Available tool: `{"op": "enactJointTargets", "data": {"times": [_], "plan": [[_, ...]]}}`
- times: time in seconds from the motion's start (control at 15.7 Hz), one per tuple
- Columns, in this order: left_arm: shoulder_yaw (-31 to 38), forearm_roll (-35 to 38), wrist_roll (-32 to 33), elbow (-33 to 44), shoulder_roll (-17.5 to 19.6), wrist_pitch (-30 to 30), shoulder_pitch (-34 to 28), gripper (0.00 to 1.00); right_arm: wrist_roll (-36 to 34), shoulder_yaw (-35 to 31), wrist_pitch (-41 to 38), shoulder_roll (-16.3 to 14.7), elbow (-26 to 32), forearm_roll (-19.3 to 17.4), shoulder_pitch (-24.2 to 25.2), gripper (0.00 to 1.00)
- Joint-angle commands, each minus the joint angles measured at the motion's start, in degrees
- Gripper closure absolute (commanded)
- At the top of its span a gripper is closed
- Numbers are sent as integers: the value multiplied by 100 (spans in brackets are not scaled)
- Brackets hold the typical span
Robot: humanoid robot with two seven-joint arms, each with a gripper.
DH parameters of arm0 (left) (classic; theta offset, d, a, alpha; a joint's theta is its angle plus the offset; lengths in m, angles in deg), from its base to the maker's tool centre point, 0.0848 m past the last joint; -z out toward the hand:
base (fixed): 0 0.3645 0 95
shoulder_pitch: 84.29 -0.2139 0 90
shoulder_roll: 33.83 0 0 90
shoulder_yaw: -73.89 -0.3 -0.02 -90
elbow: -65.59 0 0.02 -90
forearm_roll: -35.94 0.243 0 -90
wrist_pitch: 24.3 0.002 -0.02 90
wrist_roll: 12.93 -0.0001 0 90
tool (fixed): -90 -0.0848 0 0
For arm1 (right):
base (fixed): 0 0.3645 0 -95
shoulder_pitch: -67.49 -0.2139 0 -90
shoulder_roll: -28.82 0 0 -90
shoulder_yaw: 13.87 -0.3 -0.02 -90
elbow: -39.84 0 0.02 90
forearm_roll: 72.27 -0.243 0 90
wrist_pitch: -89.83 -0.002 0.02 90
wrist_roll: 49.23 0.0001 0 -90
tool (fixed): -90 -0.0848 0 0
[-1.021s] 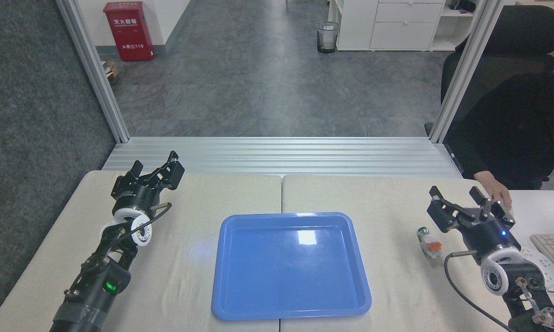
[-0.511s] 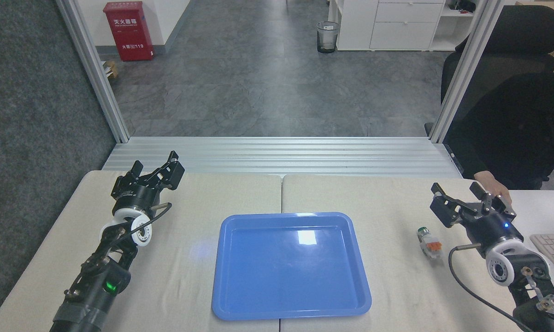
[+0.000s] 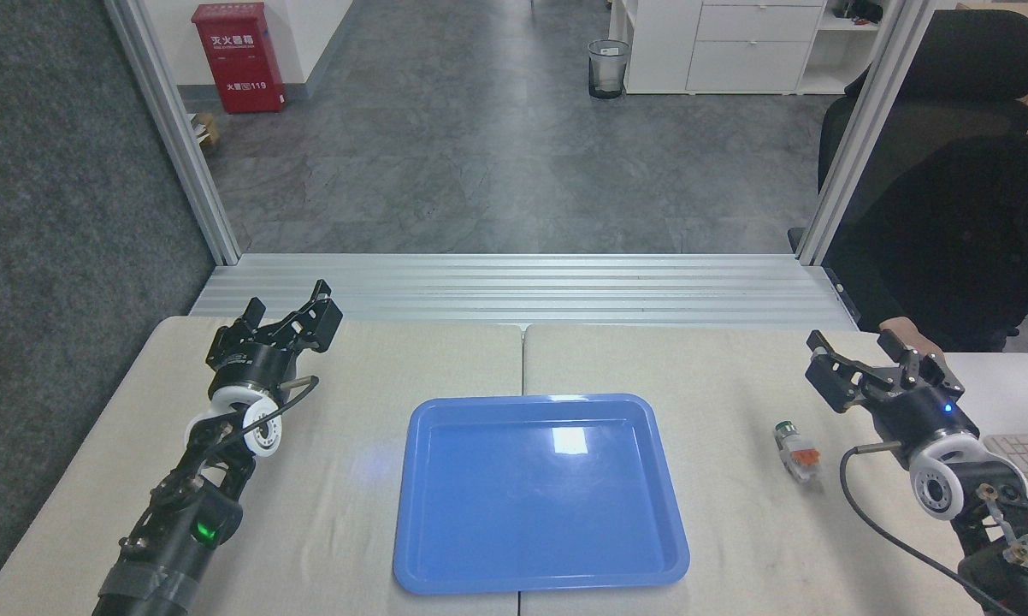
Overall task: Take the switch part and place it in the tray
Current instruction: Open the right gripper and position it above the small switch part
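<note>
The switch part [image 3: 795,448] lies on the table right of the tray, a small whitish piece with an orange block and a dark-green cap pointing away from me. The glossy blue tray [image 3: 428,428] sits in the middle of the table with nothing in it. My right gripper [image 3: 856,351] is open, hovering up and to the right of the switch part and not touching it. My left gripper [image 3: 287,308] is open at the table's far left, well away from both.
A person in a black sleeve sits at the right, with a hand [image 3: 907,329] on the table just behind my right gripper. A white keyboard [image 3: 1023,453] lies at the right edge. An aluminium rail [image 3: 522,287] borders the table's far side.
My right gripper has drifted to the right and slightly farther back, away from the switch part. The left arm, the tray and the part have stayed put.
</note>
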Motion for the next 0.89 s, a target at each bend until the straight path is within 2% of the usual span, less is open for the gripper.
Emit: {"op": "enactJointTargets", "data": {"times": [0.0, 0.32, 0.51, 0.64, 0.7, 0.83], "plan": [[0, 0, 5, 0, 0, 0, 0, 0, 3, 82, -27, -5, -196, -8, -55, 0], [0, 0, 5, 0, 0, 0, 0, 0, -32, 74, -35, -23, -170, 19, -185, 0], [0, 0, 5, 0, 0, 0, 0, 0, -540, 73, -62, 3, -161, -17, -230, 0], [0, 0, 5, 0, 0, 0, 0, 0, -717, 82, -263, 4, -178, -8, -82, 0], [0, 0, 5, 0, 0, 0, 0, 0, -717, 73, -308, 30, -318, -25, 50, 0], [0, 0, 5, 0, 0, 0, 0, 0, -691, 292, -596, 144, -957, -8, 217, 0]]}}
